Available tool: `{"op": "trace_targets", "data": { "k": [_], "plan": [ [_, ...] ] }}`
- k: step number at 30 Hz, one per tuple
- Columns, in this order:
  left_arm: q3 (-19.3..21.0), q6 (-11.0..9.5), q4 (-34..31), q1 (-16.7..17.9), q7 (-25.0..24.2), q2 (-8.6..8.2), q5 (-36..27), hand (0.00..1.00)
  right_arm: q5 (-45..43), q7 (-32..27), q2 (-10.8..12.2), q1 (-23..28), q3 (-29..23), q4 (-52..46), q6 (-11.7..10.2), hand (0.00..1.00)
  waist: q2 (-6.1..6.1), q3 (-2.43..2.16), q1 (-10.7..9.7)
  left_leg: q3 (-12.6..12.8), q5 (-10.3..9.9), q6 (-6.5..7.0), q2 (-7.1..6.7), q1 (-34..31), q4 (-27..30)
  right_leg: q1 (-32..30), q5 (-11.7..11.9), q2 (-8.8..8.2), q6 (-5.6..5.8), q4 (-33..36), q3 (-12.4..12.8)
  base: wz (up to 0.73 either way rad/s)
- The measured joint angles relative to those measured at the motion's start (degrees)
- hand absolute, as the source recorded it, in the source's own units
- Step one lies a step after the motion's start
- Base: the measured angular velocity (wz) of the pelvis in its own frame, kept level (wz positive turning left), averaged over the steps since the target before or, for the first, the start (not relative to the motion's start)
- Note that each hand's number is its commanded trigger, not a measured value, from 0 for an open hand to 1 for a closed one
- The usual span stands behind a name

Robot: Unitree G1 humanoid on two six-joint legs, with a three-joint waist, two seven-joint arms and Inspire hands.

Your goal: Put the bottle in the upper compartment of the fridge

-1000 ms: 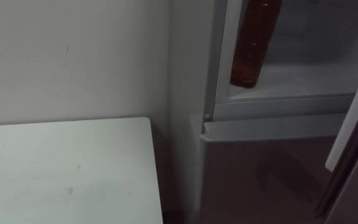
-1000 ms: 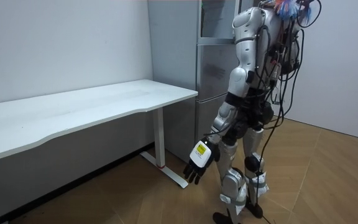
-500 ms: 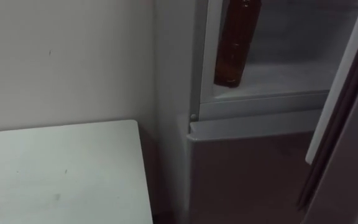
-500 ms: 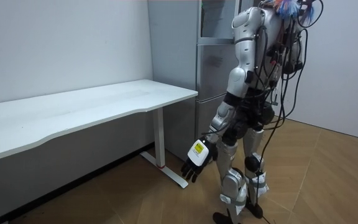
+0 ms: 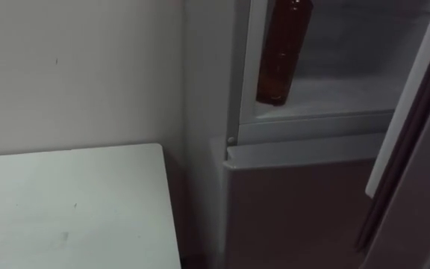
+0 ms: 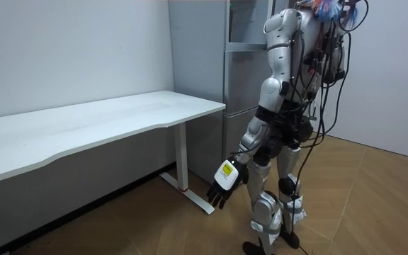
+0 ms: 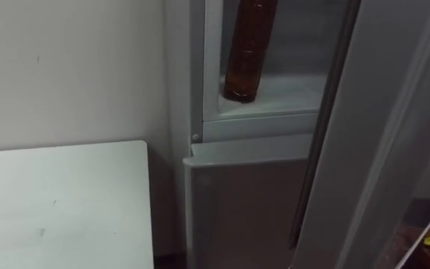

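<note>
A brown bottle (image 5: 281, 52) stands upright on the shelf of the upper fridge compartment (image 5: 334, 93), at its left edge just inside the frame. In the right eye view the bottle (image 7: 249, 48) has nothing touching it. The compartment's door (image 5: 413, 112) is swung open on the right. I stand facing the fridge (image 6: 243, 78). My left hand (image 6: 222, 185) hangs low beside my leg, fingers relaxed and holding nothing.
The lower fridge door (image 5: 297, 202) is closed under the open compartment. A white table (image 5: 66, 209) stands against the wall left of the fridge, and its corner lies close to the fridge side. Wooden floor (image 6: 374, 198) spreads out behind me.
The eye view has shifted, so the fridge and bottle sit further left in the picture than a second ago. The bottle stays on the shelf. My left hand hangs as low as before.
</note>
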Motion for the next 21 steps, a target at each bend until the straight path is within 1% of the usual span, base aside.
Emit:
{"op": "trace_targets", "data": {
  "k": [1,2,4,9,10,11,13,14,15,20,21],
  "plan": [
    [-0.01,-0.31,0.02,0.29,0.00,-0.05,-0.07,0.00,-0.60,-0.65,-0.83,-0.21,-0.03,-0.97,-0.06,0.00,0.14,0.06,0.24,0.01,0.00,0.00,0.00,0.02,0.01,0.02,0.00,0.00,0.00,-0.04,0.03,0.00],
    [0.00,-0.41,0.03,0.38,0.00,-0.09,-0.09,0.00,-1.00,-1.04,-1.53,-0.22,0.01,-2.44,-0.20,0.00,0.07,0.02,0.40,-0.03,0.00,0.00,0.00,0.00,0.00,0.01,0.00,0.00,0.00,-0.03,0.00,0.00],
    [-0.02,-0.46,0.04,0.36,0.00,-0.09,-0.02,0.00,-3.16,-1.85,-2.02,-0.32,0.06,-4.14,-0.85,0.00,0.10,0.05,0.66,-0.11,0.01,-0.01,0.00,-0.02,0.01,0.07,0.00,0.00,0.00,-0.07,-0.18,0.02],
    [-0.14,-0.76,1.39,0.28,0.03,-0.37,0.12,0.00,-7.50,-2.93,-2.03,-0.87,0.80,-8.60,-2.15,0.00,0.13,0.17,1.21,-0.36,0.01,-0.02,-0.02,-0.14,0.02,0.05,-0.08,-0.11,-0.01,-0.04,-0.69,0.01],
    [-0.14,-0.76,1.53,0.28,0.11,-0.37,0.08,0.00,-7.70,-3.14,-2.03,-0.87,0.80,-9.03,-2.25,0.00,0.11,0.23,1.68,-0.37,0.01,-0.02,-0.02,-0.13,0.01,0.04,-0.13,-0.13,-0.01,-0.03,-0.75,0.00],
    [-0.14,-0.76,1.55,0.23,0.30,-0.38,0.07,0.00,-7.70,-3.60,-2.03,-0.89,0.85,-9.04,-2.27,0.00,0.00,0.27,1.91,-0.39,0.01,-0.02,-0.02,-0.12,0.01,0.04,-0.15,-0.15,-0.01,-0.03,-0.80,0.00],
    [-0.13,-0.75,1.55,0.20,0.45,-0.43,0.09,0.00,-7.71,-4.20,-2.03,-1.50,1.13,-9.04,-2.26,0.00,-0.17,0.18,2.08,-0.41,0.01,-0.02,-0.03,-0.11,0.01,0.02,-0.15,-0.20,-0.01,0.05,-0.88,0.00],
    [-0.12,-0.75,1.54,0.15,0.50,-0.44,0.11,0.00,-7.72,-4.20,-2.04,-2.16,1.34,-9.10,-2.26,0.00,0.01,0.27,2.12,-0.44,0.01,-0.01,-0.06,-0.13,0.01,-0.02,-0.15,-0.23,-0.01,0.06,-0.88,0.00],
    [-0.11,-0.76,1.54,0.14,0.59,-0.44,0.12,0.00,-7.72,-4.20,-2.05,-2.47,1.55,-9.10,-2.26,0.00,-0.08,0.21,2.10,-0.46,0.01,-0.01,-0.06,-0.13,0.01,-0.04,-0.15,-0.23,-0.01,0.07,-0.88,0.00],
    [-0.11,-0.76,1.84,0.13,0.67,-0.52,0.09,0.00,-7.72,-3.27,-2.08,-4.07,3.18,-9.12,-2.27,0.00,0.12,0.25,2.19,-0.51,0.01,-0.01,-0.05,-0.11,0.01,0.04,-0.15,-0.21,-0.01,0.06,-0.89,0.00],
    [-0.13,-0.77,1.97,0.10,0.67,-0.53,0.06,0.00,-7.72,-3.11,-2.09,-4.33,3.38,-9.13,-2.28,0.00,-0.01,0.15,2.21,-0.50,0.01,-0.01,-0.05,-0.09,0.01,0.07,-0.15,-0.22,-0.01,0.06,-0.91,0.00]
  ]
}}
